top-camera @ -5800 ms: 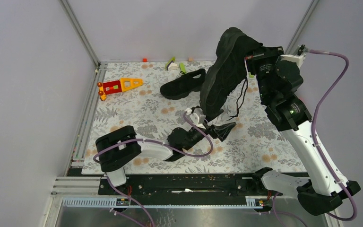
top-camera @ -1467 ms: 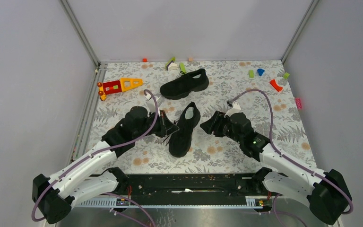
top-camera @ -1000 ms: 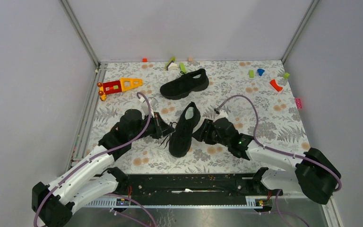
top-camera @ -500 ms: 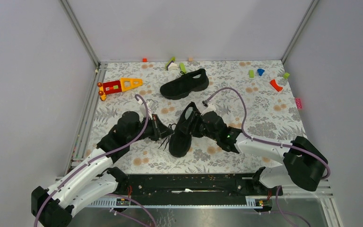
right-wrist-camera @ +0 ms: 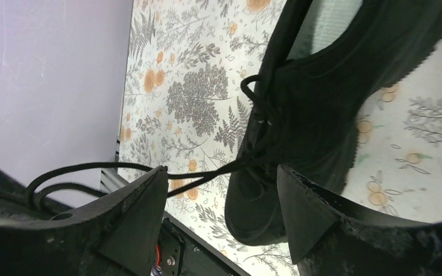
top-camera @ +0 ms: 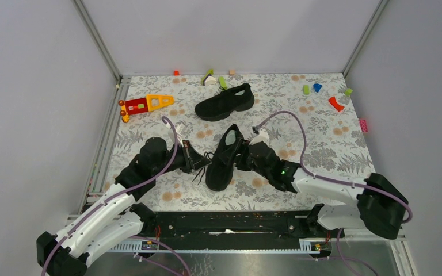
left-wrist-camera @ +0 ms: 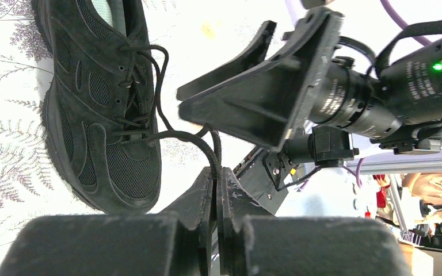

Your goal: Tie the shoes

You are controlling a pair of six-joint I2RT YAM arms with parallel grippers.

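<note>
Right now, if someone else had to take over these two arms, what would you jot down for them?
Left hand: shut on a loose lace of the near shoe, drawn out sideways.
Right hand: open, near the stretched lace close beside that shoe, gripping nothing.
Near shoe sits upright mid-mat between the hands; far shoe lies alone farther back.
Done: one lace picked up. No knot or bow visible.
Left: tie the near shoe, then the far one.
</note>
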